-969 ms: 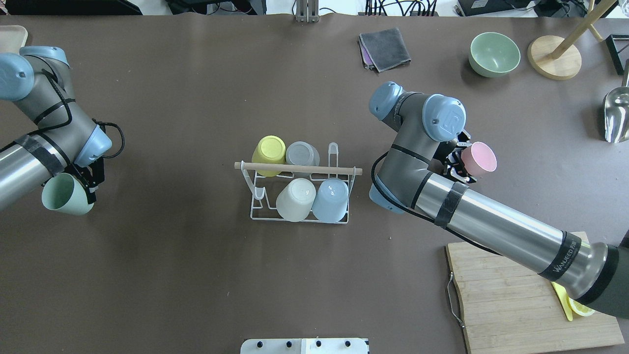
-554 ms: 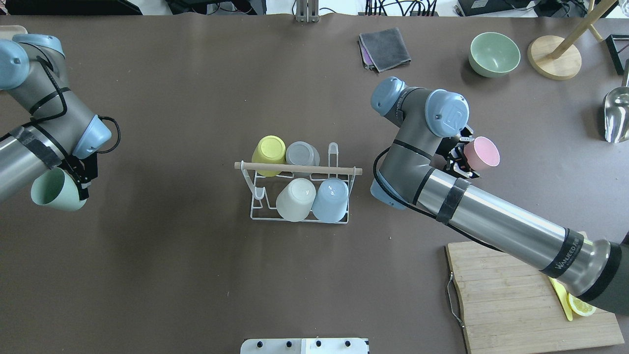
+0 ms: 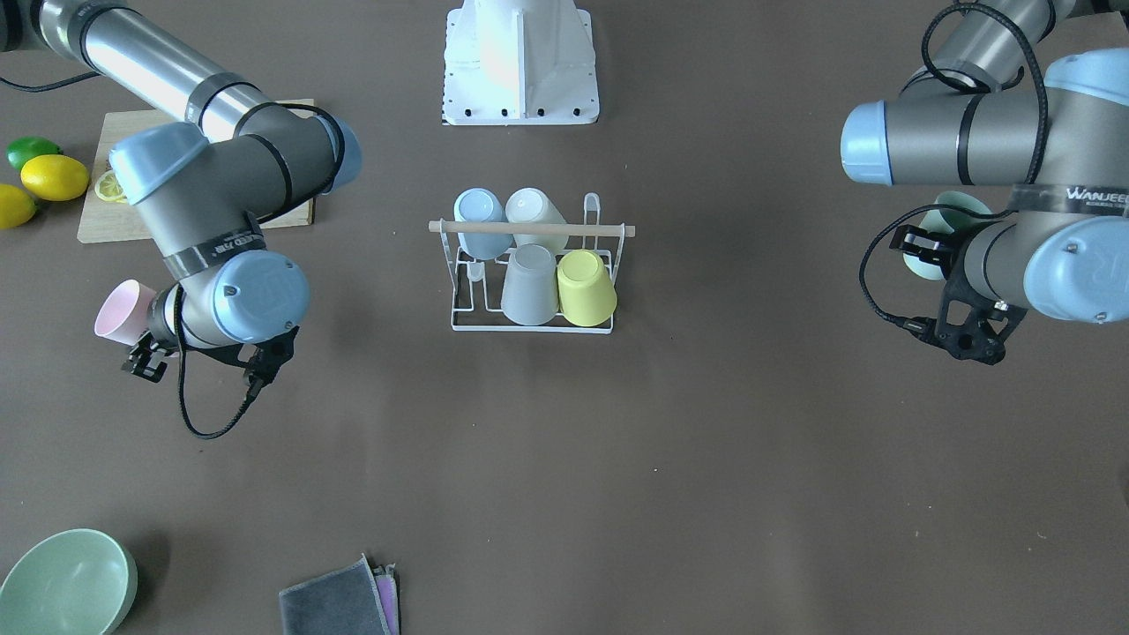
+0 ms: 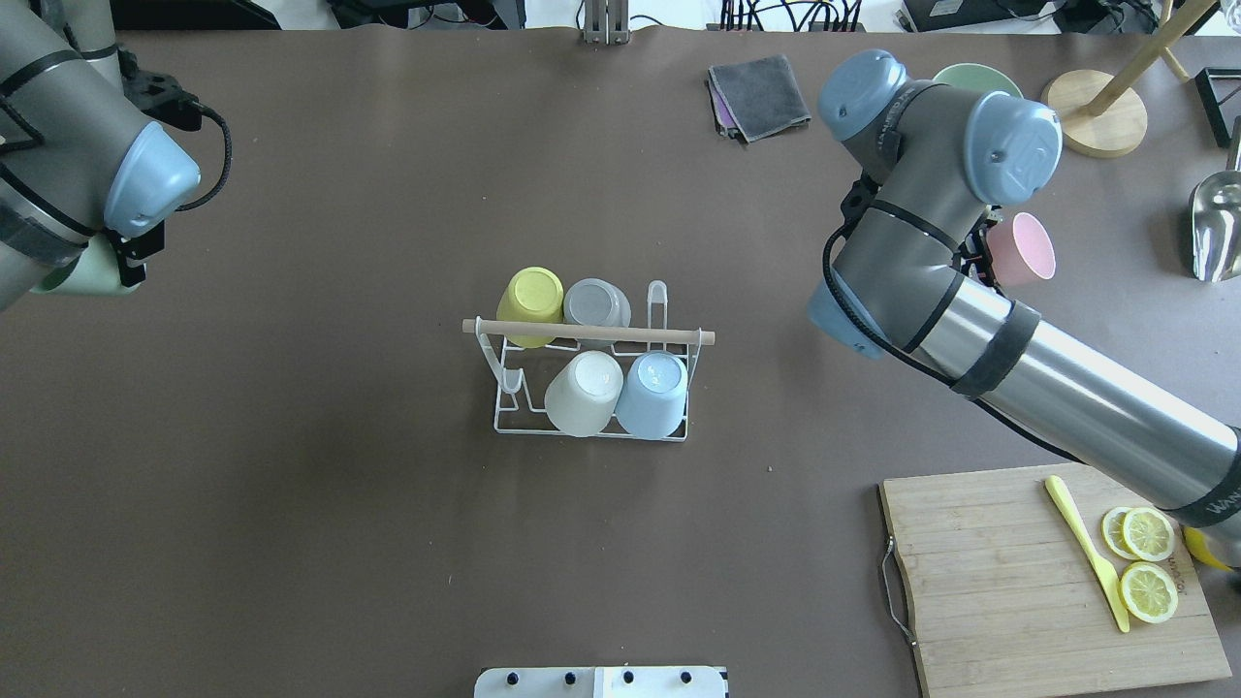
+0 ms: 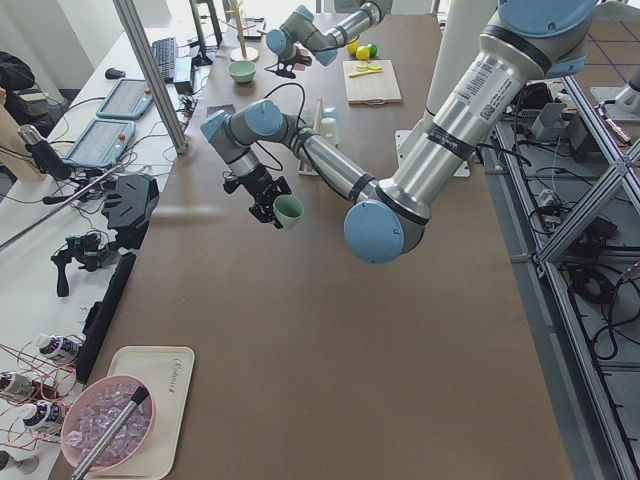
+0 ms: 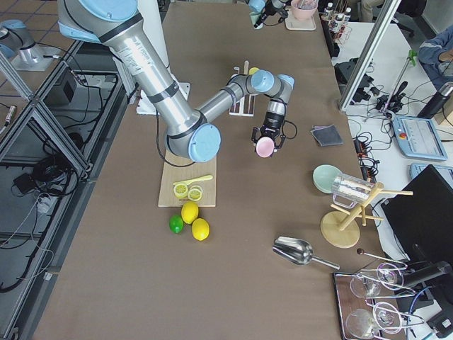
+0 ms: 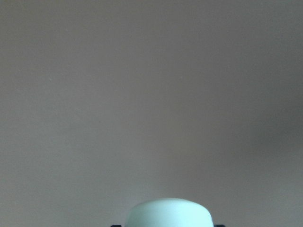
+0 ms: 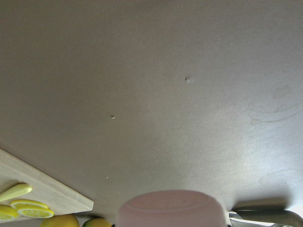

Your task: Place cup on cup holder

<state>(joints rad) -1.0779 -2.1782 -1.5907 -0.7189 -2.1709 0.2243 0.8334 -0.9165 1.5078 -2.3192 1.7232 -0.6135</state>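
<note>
The cup holder [image 4: 504,407], a white wire rack with a wooden rod [image 4: 588,333] across its top, stands mid-table. It carries a yellow, a grey, a white and a light blue cup, all upside down. My left gripper [image 5: 272,208] is shut on a pale green cup [image 5: 289,211], held above the table far left of the rack; my wrist mostly hides that cup in the overhead view [image 4: 82,278]. My right gripper [image 4: 991,254] is shut on a pink cup [image 4: 1025,247], held above the table to the right of the rack. The pink cup also shows in the front-facing view [image 3: 119,313].
A wooden cutting board [image 4: 989,582] with lemon slices and a yellow knife lies at the near right. A grey cloth [image 4: 761,95], a green bowl [image 4: 970,73], a wooden stand [image 4: 1096,111] and a metal scoop [image 4: 1217,228] sit along the far right.
Both arms have swung outward and toward the table's far side, away from the rack. The green cup and the pink cup went with them, still held.
</note>
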